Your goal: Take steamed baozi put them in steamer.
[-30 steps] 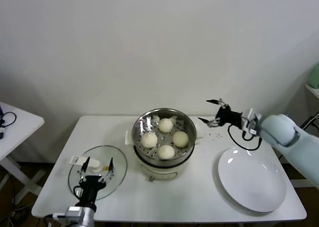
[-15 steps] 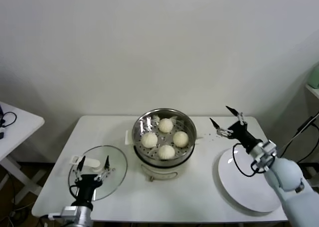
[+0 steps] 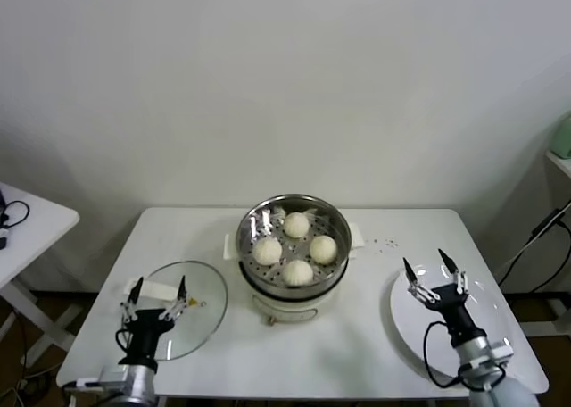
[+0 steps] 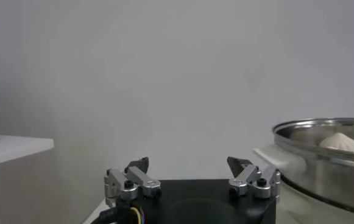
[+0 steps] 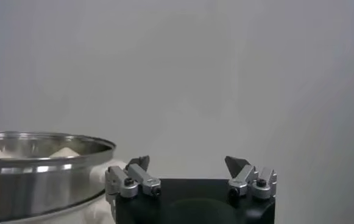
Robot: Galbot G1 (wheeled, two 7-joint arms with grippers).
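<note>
Nearest the robot: left gripper (image 3: 155,297) is held level well above the glass lid (image 3: 203,311) at the front-left of the tabletop (image 3: 357,353), jaws spread wide, nothing between them. Right gripper (image 3: 435,279) sits at the matching spot front-right, above the near part of the white plate (image 3: 486,336), jaws likewise wide and empty (both wrist views confirm the fingertips well apart with the steamer to one side and wall behind).

Mid-tabletop: steamer (image 3: 294,251) stands between lid and plate, well apart from both grippers. Four steamed baozi (image 3: 299,271) rest on its perforated tray, spaced apart, none on the plate.

Far: plain wall; a second small table (image 3: 27,220) off to the left.

Judgement: loading looks complete; plate bare, pot uncovered.

Risks from here:
- left gripper is well above the lid; a downward drift could knock or skid the glass toward the tabletop edge
- right gripper pointed tips are well above the plate; contact could tip or slide it, as it sits near the front-right corner
- any reach back into the steamer with jaws this wide could dent a soft bun or catch the steel rim
</note>
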